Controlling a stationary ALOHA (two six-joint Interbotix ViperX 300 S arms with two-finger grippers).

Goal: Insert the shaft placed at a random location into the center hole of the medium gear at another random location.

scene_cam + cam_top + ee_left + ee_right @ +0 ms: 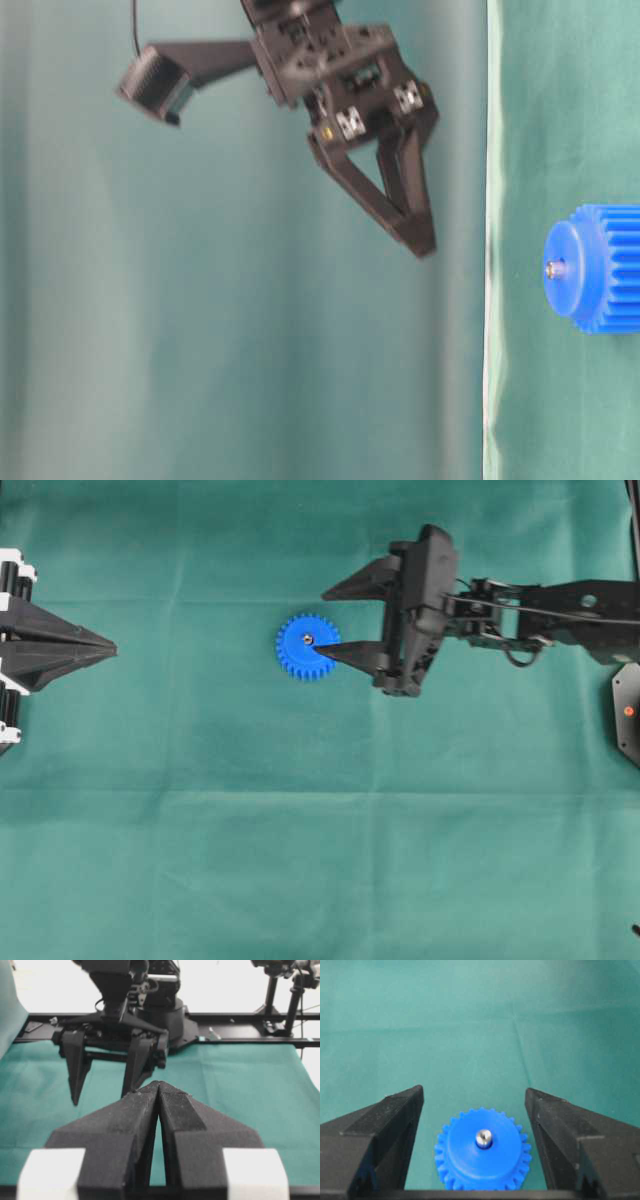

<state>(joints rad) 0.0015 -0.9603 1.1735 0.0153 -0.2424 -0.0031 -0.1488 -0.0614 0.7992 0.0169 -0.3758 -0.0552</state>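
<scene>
At about 12 o'clock from the middle of the overhead view, on the green-clothed worktop [300, 860], sits the medium gear [308, 647], lying flat with hub upward. Seated upright in the center hole [484, 1140], with its silver tip poking just above the hub: the shaft [484, 1136]. Judged done, then, as far as insertion goes; left only to clear away and confirm seating depth, which cannot be told. Above the gear and toward 3 o'clock, apart from it, hangs the right hand [326, 621], spread wide and holding nothing. Far off at 9 o'clock, parked near the edge, rests the left hand [112, 650], pressed closed and empty. No readable brand, label or writing anywhere.
</scene>
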